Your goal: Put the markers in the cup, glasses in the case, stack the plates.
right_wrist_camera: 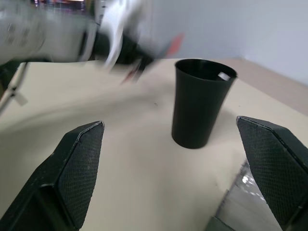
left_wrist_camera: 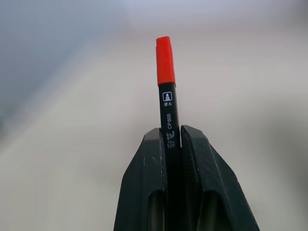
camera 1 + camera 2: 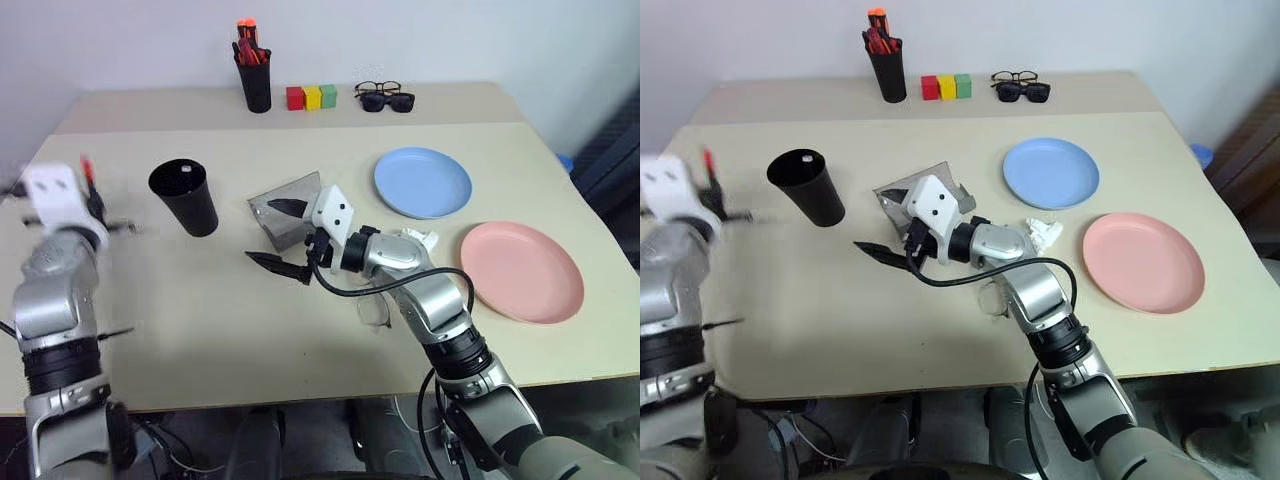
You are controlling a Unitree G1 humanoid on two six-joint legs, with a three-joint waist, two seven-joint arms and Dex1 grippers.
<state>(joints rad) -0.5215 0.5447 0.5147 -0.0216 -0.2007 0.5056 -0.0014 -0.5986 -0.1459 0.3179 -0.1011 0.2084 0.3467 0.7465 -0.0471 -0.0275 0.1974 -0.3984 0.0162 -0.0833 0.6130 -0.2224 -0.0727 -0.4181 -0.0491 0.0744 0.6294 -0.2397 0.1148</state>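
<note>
Left gripper (image 2: pixel 173 144) clamped on the red-capped marker (image 2: pixel 166 86), raised left of the cup (image 3: pixel 185 196).
The right gripper (image 3: pixel 285 235) hung wide apart, grasping nothing, over the grey case (image 3: pixel 285 205) at mid-table (image 3: pixel 200 300). Wire glasses (image 3: pixel 375 310) lay beneath that arm; blue plate (image 3: pixel 422 182) and pink plate (image 3: pixel 521 271) sat apart.

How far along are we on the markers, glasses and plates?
Done: one white item already sits inside the cup, likely the other marker, though I cannot tell. In hand: the left gripper is clamped on the red-capped marker, raised left of the cup. The right gripper is open and empty by the case. Left: the glasses lie outside the case; blue plate and pink plate are unstacked.
</note>
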